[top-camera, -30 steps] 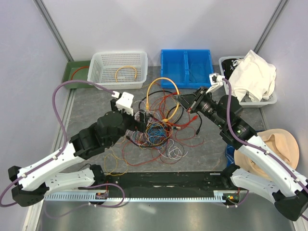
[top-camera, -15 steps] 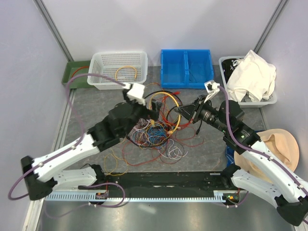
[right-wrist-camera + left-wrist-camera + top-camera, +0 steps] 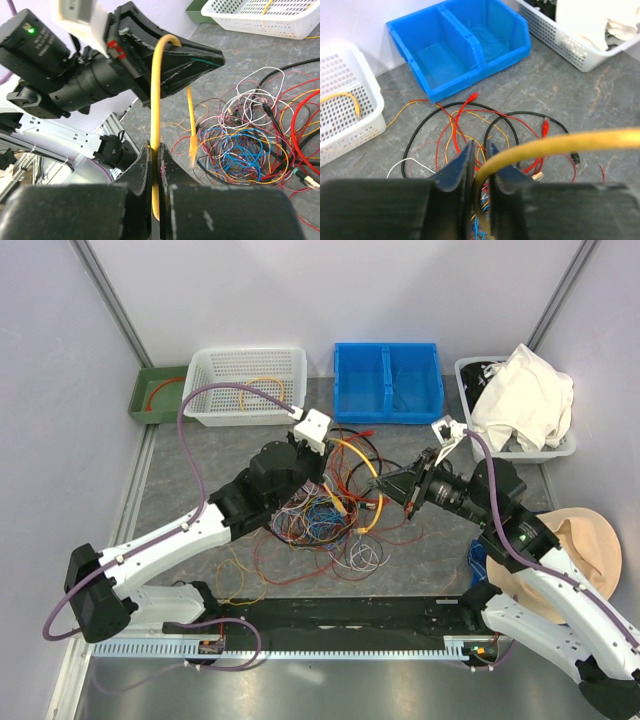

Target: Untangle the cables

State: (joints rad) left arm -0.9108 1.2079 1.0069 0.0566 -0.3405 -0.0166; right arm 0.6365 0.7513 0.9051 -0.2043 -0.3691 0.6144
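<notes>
1. Left hand (image 3: 480,150): farther right than earlier, spread then, now pinching yellow cable (image 3: 560,142).
2. Right hand (image 3: 155,155): pinching same cable.
3. Cables (image 3: 325,515): heaped mid grey table (image 3: 190,470); pale walls (image 3: 300,290).

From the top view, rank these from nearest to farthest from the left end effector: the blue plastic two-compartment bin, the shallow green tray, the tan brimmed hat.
1. Blue plastic two-compartment bin: at the back, just beyond the left end effector.
2. Shallow green tray: back left corner.
3. Tan brimmed hat: far right, toward the near side.
</notes>
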